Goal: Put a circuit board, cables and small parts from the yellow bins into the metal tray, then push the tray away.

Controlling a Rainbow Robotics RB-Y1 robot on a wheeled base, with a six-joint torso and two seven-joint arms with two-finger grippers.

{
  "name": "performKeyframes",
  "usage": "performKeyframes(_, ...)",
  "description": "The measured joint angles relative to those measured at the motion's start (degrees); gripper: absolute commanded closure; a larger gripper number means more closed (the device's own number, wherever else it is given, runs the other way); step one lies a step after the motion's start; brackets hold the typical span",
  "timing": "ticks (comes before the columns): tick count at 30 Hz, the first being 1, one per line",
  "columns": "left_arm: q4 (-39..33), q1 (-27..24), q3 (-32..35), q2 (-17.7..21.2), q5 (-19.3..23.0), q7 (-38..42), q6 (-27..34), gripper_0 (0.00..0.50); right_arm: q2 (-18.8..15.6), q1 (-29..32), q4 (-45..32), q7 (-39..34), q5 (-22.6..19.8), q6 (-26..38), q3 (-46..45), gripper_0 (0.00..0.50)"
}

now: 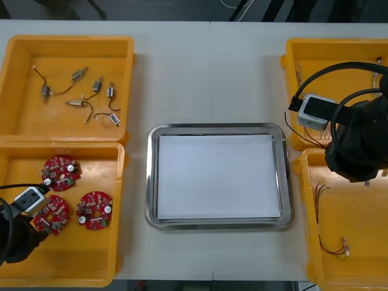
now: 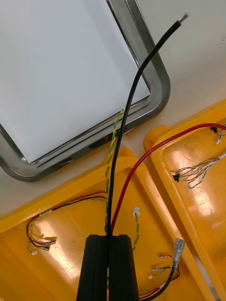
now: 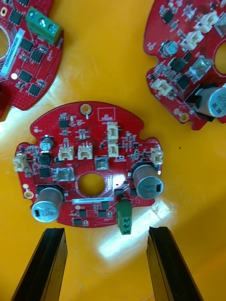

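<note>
Three round red circuit boards lie in the near-left yellow bin (image 1: 118, 182). My left gripper (image 3: 107, 230) hovers open just short of one circuit board (image 3: 89, 164), a finger on either side of its green connector; in the front view that board (image 1: 54, 212) is partly under the left arm (image 1: 15, 233). My right gripper (image 2: 108, 236) is shut on a bundle of cables over the right bins: a black cable (image 2: 141, 70) reaching across the metal tray's corner (image 2: 160, 89), a red cable (image 2: 155, 150) and a twisted yellow-green cable (image 2: 113, 141). The white-lined tray (image 1: 215, 127) holds nothing.
The far-left bin (image 1: 18, 48) holds several small metal parts (image 1: 79, 91) with thin wires. More cables (image 1: 330, 242) lie in the near-right bin (image 1: 309, 200). A grey-white cable bundle (image 2: 193, 171) lies in the neighbouring bin. The right arm (image 1: 357, 145) hangs over both right bins.
</note>
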Motion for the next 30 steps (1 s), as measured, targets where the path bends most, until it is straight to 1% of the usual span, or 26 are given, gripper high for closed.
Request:
performKeyframes(4,0.01,0.00,-1.06,0.09,-0.46,0.00,-1.32,0.000,0.00,0.00,0.04,0.00,-0.68,0.00,0.00,0.500)
performKeyframes(14,0.29,-0.63,-4.30,0.10,-2.53,-0.01,-1.47,0.000,0.00,0.00,0.75,0.00,-3.52,0.00,0.00,0.500)
performKeyframes(24,2.70,-3.68,-6.94,0.11,-2.76,-0.01,-1.48,0.000,0.00,0.00,1.28,0.00,-3.74,0.00,0.00,0.500)
performKeyframes(30,4.51,-6.74,-9.54,0.11,-2.80,-0.01,-1.58,0.000,0.00,0.00,1.30,0.00,-3.75,0.00,0.00,0.500)
